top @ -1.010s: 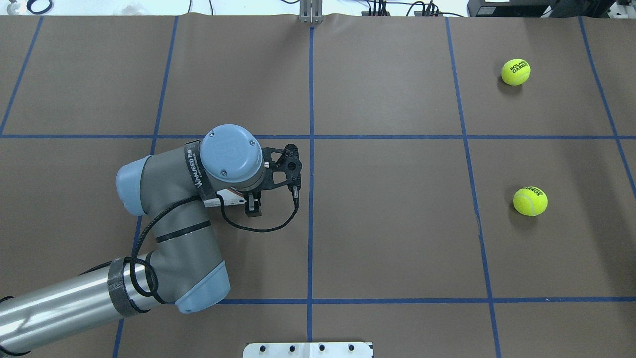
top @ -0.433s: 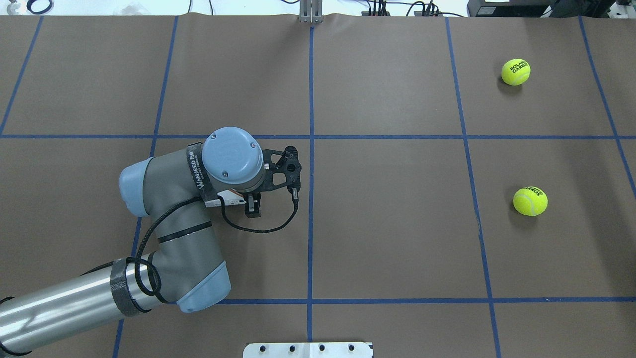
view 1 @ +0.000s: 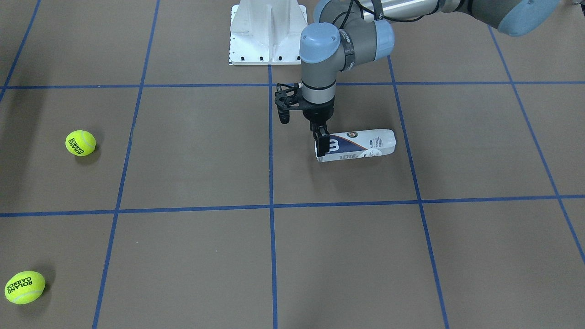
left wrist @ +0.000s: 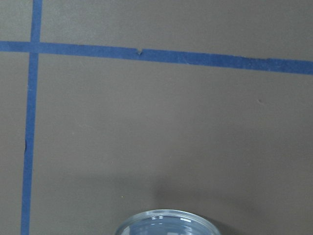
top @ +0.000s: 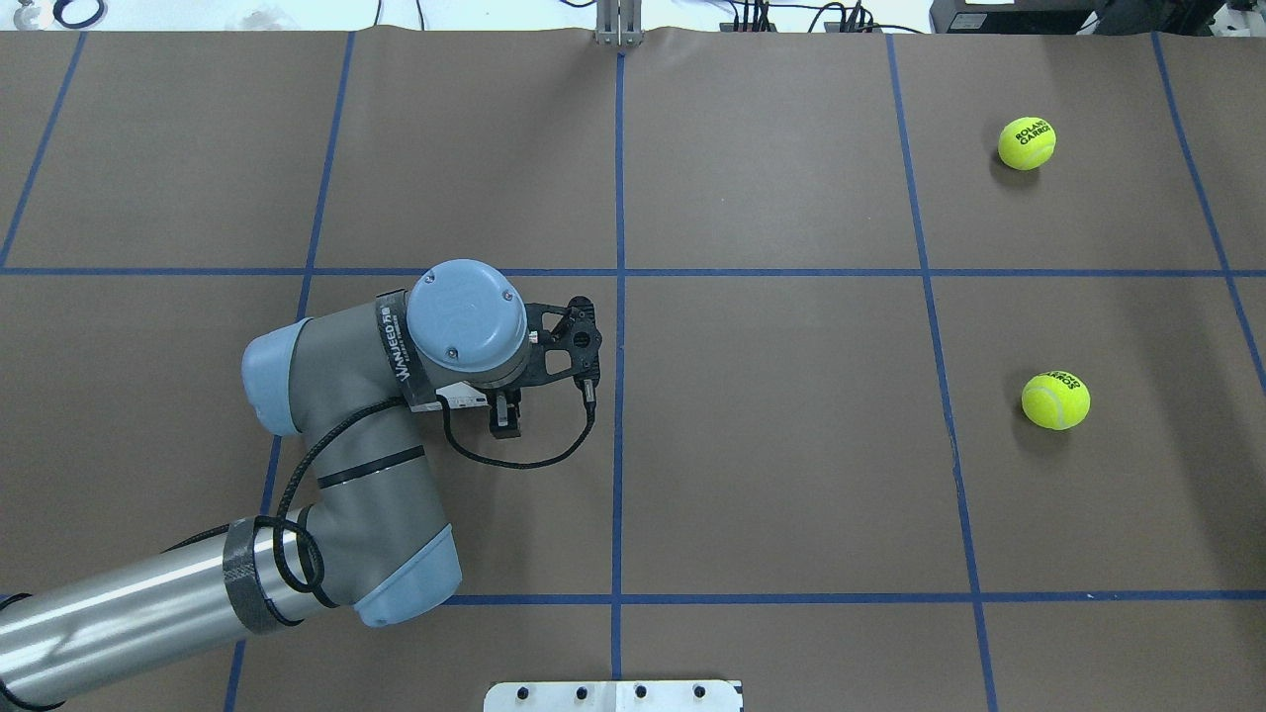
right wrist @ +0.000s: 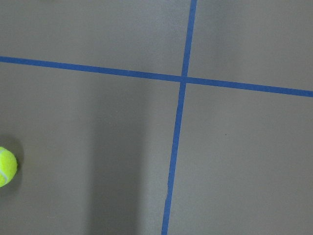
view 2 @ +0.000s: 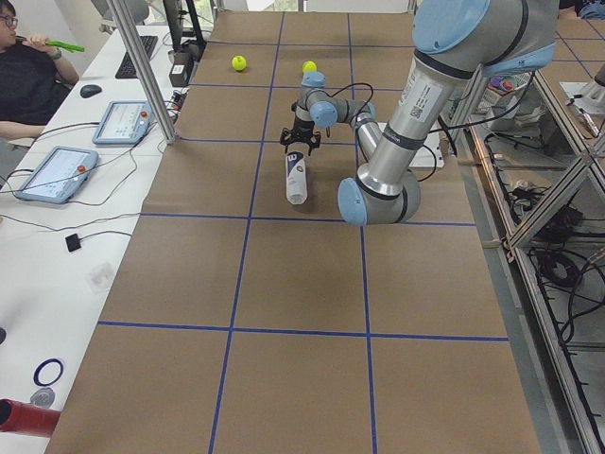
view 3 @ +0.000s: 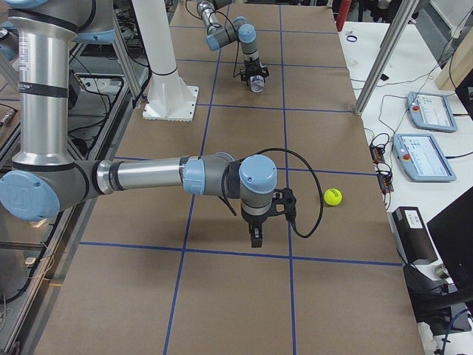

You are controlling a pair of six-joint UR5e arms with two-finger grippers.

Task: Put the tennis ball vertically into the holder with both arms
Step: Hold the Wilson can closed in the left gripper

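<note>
Straddling lying holder point(view 1: 361, 142) end, left tool point(view 1: 322, 147)

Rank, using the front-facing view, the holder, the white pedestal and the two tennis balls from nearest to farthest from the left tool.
1. Holder, right at the left tool.
2. White pedestal, at the top by the robot's base.
3. Mid-left ball.
4. Bottom-left ball.
</note>
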